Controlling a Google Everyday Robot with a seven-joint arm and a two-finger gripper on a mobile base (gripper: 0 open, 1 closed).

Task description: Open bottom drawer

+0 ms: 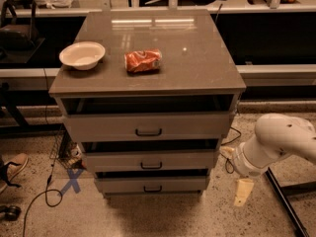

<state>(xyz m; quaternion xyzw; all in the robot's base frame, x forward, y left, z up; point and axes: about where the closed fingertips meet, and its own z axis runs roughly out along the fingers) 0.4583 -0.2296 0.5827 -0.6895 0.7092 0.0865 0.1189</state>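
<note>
The bottom drawer (152,183) is the narrowest and shortest of three grey-beige drawers, low in the cabinet near the floor. Its flat front carries a small black bar handle (152,188), and it stands out only slightly from the cabinet. The mid-sized drawer (150,160) and the widest top drawer (148,126) are above it. My gripper (243,192) hangs from the white arm (276,142), pointing down. It is to the right of the cabinet, near the floor, at about the bottom drawer's height and apart from it.
A white bowl (82,55) and a crushed red can (143,60) lie on the cabinet top (197,58). Cables (47,189) and a blue X mark (71,180) are on the floor at left, with a shoe (15,168). A dark bar (284,201) runs along the floor at right.
</note>
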